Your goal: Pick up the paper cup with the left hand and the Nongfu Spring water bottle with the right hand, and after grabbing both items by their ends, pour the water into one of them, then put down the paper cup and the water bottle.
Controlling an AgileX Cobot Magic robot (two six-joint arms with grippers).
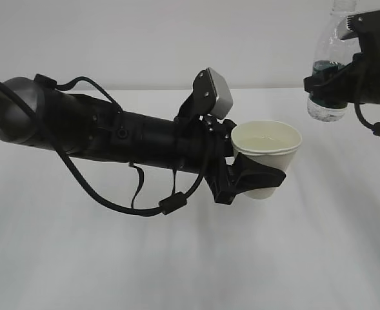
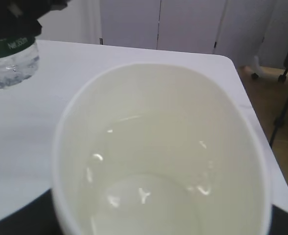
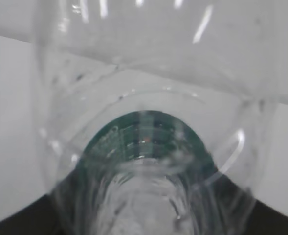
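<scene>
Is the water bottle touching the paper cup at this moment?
Apart. The exterior view shows the water bottle held up at the right, with bare white background between it and the paper cup.

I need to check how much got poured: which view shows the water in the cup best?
The left wrist view: it looks straight down into the cup, where the water shines over the bottom. The exterior view shows the cup at a slant, with much of its inside. The right wrist view shows only the bottle.
</scene>
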